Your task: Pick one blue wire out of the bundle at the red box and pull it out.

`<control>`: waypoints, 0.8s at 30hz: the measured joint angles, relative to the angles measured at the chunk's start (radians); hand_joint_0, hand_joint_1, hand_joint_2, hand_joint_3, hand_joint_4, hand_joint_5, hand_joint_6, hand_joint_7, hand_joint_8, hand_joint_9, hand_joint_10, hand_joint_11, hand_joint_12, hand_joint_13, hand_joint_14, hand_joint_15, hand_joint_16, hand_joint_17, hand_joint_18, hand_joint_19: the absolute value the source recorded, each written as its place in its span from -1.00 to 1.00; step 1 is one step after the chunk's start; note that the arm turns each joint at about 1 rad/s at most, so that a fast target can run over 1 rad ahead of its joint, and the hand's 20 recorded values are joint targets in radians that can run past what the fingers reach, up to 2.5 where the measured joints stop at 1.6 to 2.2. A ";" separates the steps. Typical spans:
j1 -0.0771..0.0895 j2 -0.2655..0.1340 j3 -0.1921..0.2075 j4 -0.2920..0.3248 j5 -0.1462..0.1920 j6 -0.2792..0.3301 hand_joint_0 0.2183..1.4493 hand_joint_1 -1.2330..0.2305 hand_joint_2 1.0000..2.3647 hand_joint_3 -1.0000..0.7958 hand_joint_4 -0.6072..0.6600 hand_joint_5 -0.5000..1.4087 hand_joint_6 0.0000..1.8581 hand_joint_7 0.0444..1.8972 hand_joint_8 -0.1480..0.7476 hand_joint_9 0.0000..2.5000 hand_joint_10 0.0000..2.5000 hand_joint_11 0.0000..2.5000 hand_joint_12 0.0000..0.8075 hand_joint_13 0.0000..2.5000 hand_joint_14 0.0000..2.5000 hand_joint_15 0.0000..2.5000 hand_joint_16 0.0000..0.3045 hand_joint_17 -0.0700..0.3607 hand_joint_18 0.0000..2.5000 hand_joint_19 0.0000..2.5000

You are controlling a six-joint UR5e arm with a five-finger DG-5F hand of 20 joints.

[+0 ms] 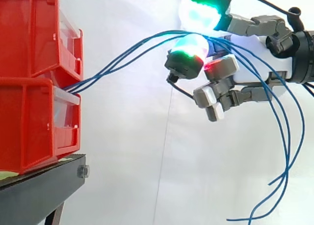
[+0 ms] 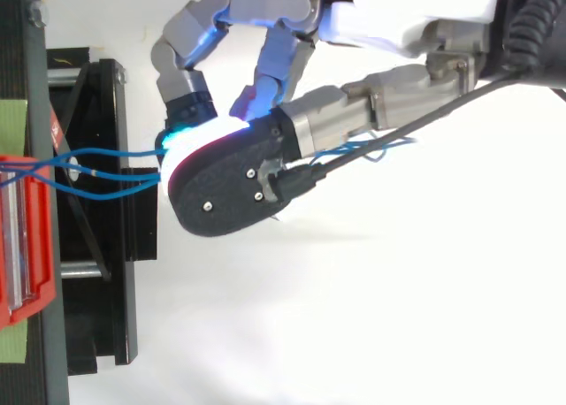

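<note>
A bundle of blue wires (image 1: 122, 55) comes out of the gap between two stacked red bins (image 1: 29, 122) at the left. It arcs up and to the right into my hand (image 1: 274, 55). Two glowing green-cyan fingertips (image 1: 189, 50) pinch the wires between them, and the other fingers curl below. Past the hand the wires droop in long loops down the right side, with loose ends low in the side view. In the top view the hand (image 2: 389, 25) reaches left, and the wires (image 2: 115, 150) stretch from the red bin (image 2: 26, 237) to its tips.
The bins sit on a black stand (image 1: 44, 185) at the left, with its frame (image 2: 97, 246) visible from above. A white curtain lies behind everything. Open space separates the bins from the hand.
</note>
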 measured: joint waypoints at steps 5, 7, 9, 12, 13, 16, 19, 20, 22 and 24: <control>-0.001 0.000 0.000 0.000 0.000 0.000 -0.39 -0.24 -0.98 -0.21 0.23 -0.54 -0.04 0.28 0.20 0.10 -0.98 -0.33 0.04 -0.10 -0.98 -0.47 -0.68 -0.16 -0.19 -0.48; -0.002 0.000 0.000 0.000 0.000 0.000 -0.39 -0.25 -0.98 -0.20 0.23 -0.54 -0.04 0.28 0.20 0.10 -0.98 -0.32 0.03 -0.09 -0.98 -0.46 -0.68 -0.16 -0.19 -0.48; -0.002 0.000 0.000 0.000 0.000 0.000 -0.38 -0.29 -0.97 -0.18 0.23 -0.54 -0.04 0.29 0.20 0.10 -0.98 -0.32 0.04 -0.09 -0.98 -0.46 -0.68 -0.16 -0.19 -0.48; -0.004 0.000 0.000 0.002 -0.001 -0.001 -0.38 -0.35 -0.98 -0.19 0.22 -0.55 -0.03 0.27 0.19 0.09 -0.98 -0.32 0.04 -0.10 -0.98 -0.46 -0.67 -0.16 -0.19 -0.48; -0.004 0.000 0.000 0.002 -0.001 -0.002 -0.38 -0.40 -0.98 -0.20 0.24 -0.55 -0.03 0.27 0.18 0.07 -0.98 -0.31 0.03 -0.11 -0.98 -0.46 -0.67 -0.15 -0.20 -0.48; -0.005 0.000 0.000 0.002 -0.001 -0.003 -0.38 -0.47 -0.98 -0.22 0.25 -0.57 -0.02 0.26 0.17 0.02 -0.98 -0.32 0.04 -0.13 -0.98 -0.45 -0.67 -0.14 -0.21 -0.49; -0.005 0.000 0.000 0.000 -0.001 -0.002 -0.33 -0.52 -0.98 -0.26 0.20 -0.58 -0.01 0.23 0.15 0.00 -0.98 -0.33 0.03 -0.14 -0.98 -0.46 -0.67 -0.14 -0.22 -0.50; -0.005 0.000 -0.001 0.000 -0.001 -0.002 -0.33 -0.52 -0.98 -0.26 0.20 -0.58 -0.01 0.23 0.15 0.00 -0.98 -0.33 0.03 -0.15 -0.98 -0.46 -0.66 -0.14 -0.23 -0.51; -0.004 0.000 0.000 0.000 -0.001 -0.001 -0.32 -0.53 -0.98 -0.28 0.18 -0.59 -0.01 0.21 0.14 -0.01 -0.98 -0.33 0.02 -0.15 -0.98 -0.47 -0.66 -0.14 -0.23 -0.51; -0.004 0.000 0.000 -0.001 0.000 0.000 -0.31 -0.53 -0.98 -0.28 0.16 -0.59 -0.01 0.22 0.14 -0.02 -0.98 -0.33 0.02 -0.16 -0.98 -0.47 -0.66 -0.14 -0.24 -0.51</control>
